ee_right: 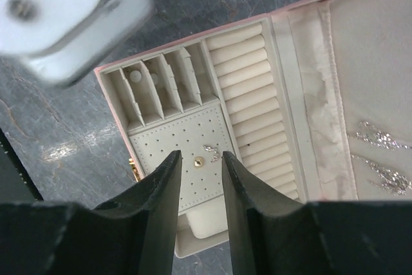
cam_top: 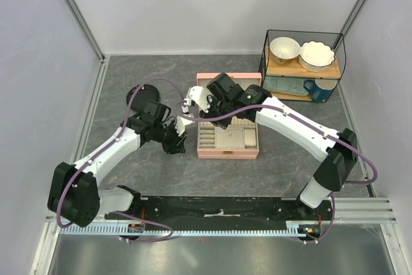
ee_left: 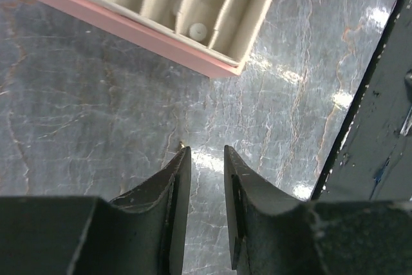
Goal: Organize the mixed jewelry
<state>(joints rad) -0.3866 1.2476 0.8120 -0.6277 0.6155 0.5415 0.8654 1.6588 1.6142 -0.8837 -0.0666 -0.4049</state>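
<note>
Left gripper [ee_left: 206, 149]: jaws a narrow slot apart, nothing between them, tips over the grey table [ee_left: 96, 114] just left of the pink box's [cam_top: 228, 138] near-left corner. I see one gold speck [ee_left: 182, 143] lying on the table, by the left fingertip in the view; can't tell if they touch.

Right gripper [ee_right: 201, 154]: jaws also slightly spread, above the box's perforated pad [ee_right: 174, 136]. A gold stud [ee_right: 199, 161] sits on the pad and shows in the gap, clear of both fingers as far as I can tell. A silver piece [ee_right: 212, 152] lies just beside it on the same pad. A pale bead [ee_right: 135, 75] is in one of the slotted compartments on the far-left side of the box. The ring rolls [ee_right: 248, 88] look bare
</note>
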